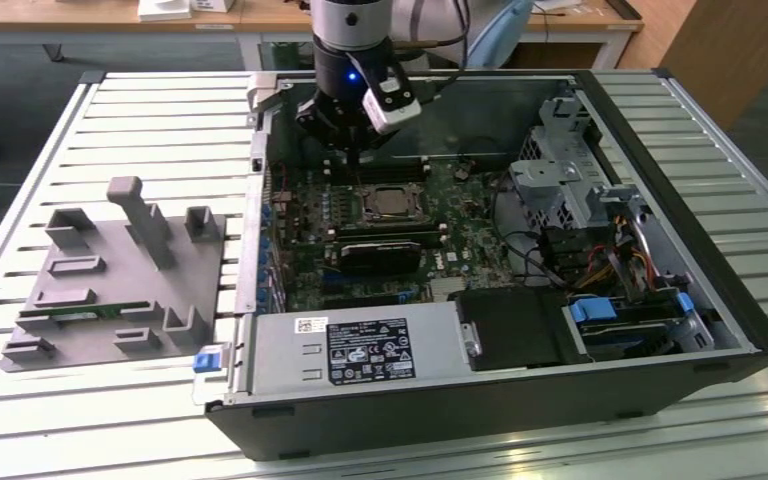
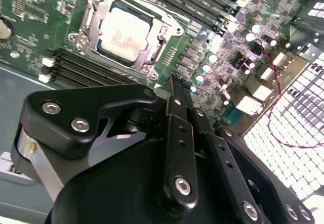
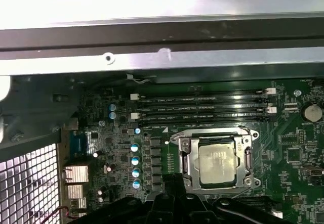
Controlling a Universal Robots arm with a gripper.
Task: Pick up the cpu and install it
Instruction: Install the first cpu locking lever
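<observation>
We see a robot arm over an open computer case point(image 1: 491, 400) on a slatted worktop point(image 1: 117, 130).
The cpu point(image 1: 387, 205) lies in its socket point(image 3: 185, 155) on the green circuit board point(image 1: 301, 280), metal top up. The end effector point(image 2: 181, 82) hangs above the board near the cpu, fingers narrow, pressed together and holding nothing.

Slatted metal table point(image 1: 157, 110); wood desk point(image 1: 91, 20) in bkgd; grey floor point(image 1: 144, 55).
</observation>
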